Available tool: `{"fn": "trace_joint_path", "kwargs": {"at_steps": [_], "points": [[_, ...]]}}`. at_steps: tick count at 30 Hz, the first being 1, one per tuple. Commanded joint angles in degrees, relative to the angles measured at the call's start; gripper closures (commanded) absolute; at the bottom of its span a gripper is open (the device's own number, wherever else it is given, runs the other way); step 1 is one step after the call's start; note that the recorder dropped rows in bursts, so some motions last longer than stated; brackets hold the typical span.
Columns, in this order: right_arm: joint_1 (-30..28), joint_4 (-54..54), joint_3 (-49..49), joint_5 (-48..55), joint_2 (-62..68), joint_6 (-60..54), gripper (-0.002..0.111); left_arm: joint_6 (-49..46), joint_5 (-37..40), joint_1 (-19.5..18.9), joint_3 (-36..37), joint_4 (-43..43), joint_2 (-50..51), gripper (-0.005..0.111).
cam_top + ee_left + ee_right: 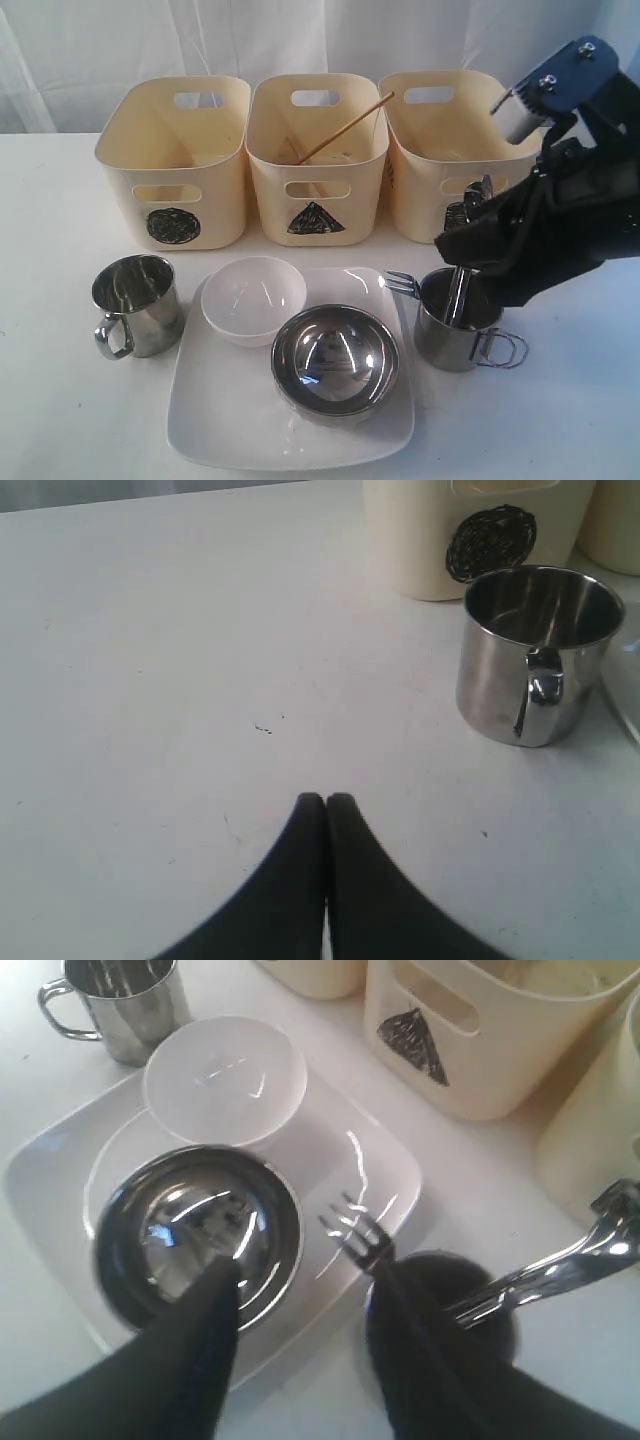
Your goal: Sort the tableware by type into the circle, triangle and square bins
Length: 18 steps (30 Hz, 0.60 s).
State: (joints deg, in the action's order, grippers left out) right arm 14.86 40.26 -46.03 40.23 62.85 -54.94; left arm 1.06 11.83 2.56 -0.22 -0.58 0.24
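Three cream bins stand in a row at the back: the circle bin (pixel 175 165), the triangle bin (pixel 315 160) holding a wooden chopstick (pixel 345 125), and a third bin (pixel 440 140) whose mark my arm covers. A steel mug (pixel 135 305) stands front left. The small white bowl (pixel 253 298) and the steel bowl (pixel 335 360) sit on the square white plate (pixel 290 435). A second steel mug (pixel 455 325) holds a fork (pixel 355 1230) and other cutlery (pixel 560 1265). My right gripper (pixel 305 1275) hangs open just above that mug, the fork beside one finger. My left gripper (pixel 326 798) is shut and empty over bare table.
The table is white, with a white curtain behind the bins. In the left wrist view the left mug (pixel 540 655) stands just in front of the circle bin (pixel 470 535). The right arm (pixel 570 210) reaches in over the third bin's front.
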Motion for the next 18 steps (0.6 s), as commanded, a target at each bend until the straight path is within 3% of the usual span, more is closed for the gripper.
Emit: {"fn": "trace_joint_path", "kwargs": {"at_steps": [1,9,18], "points": [[0.1,1.1,0.4,-6.2,4.9,-7.6,0.044,0.2,-0.2,-0.1,0.2,-0.2,-0.2,0.107],[2.7,1.3,0.4,-6.1,14.8,-20.4,0.043,0.2,-0.2,-0.1,0.2,-0.2,-0.2,0.107],[2.9,1.5,0.4,-11.4,20.4,-25.4,0.043,0.2,-0.2,-0.1,0.2,-0.2,-0.2,0.107]]}}
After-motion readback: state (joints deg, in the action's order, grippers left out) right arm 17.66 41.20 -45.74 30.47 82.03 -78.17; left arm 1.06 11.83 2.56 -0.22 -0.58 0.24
